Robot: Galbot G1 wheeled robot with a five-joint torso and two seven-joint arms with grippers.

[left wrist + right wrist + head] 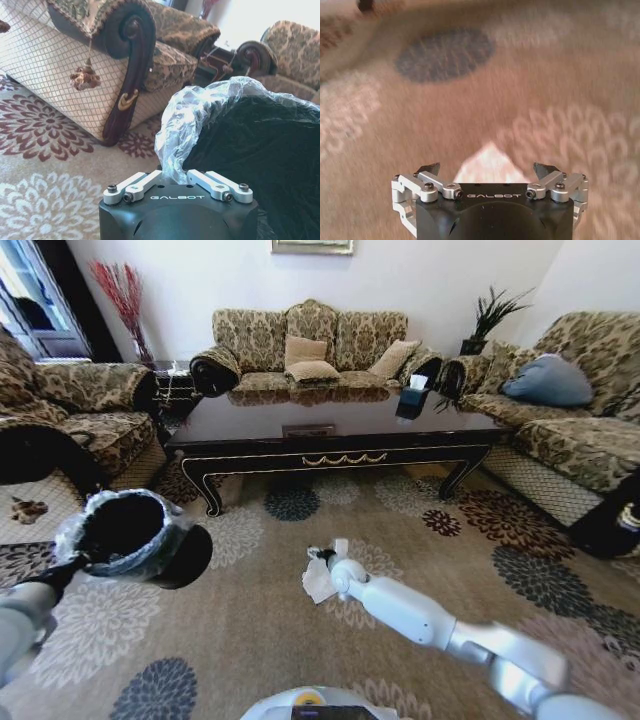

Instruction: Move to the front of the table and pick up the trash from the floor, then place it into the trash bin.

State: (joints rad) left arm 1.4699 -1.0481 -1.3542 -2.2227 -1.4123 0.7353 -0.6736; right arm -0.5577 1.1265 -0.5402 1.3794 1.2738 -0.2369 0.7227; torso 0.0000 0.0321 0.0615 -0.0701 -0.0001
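The trash in view is a crumpled white paper (318,582) lying on the floor (250,620), a patterned beige carpet, in front of the dark table (340,455). My right gripper (323,558) reaches down over it. In the right wrist view that gripper (487,167) is open, and the paper (492,161) sits between its spread fingers (429,168). My left gripper (174,172) is shut on the liner-covered rim of the black trash bin (250,150). It holds the bin (130,535) off the floor at my left.
A sofa (310,350) stands behind the table. An armchair (80,410) is at the left and another sofa (580,410) at the right. A tissue box (412,400) is on the table. A dark object (615,525) stands at the right edge.
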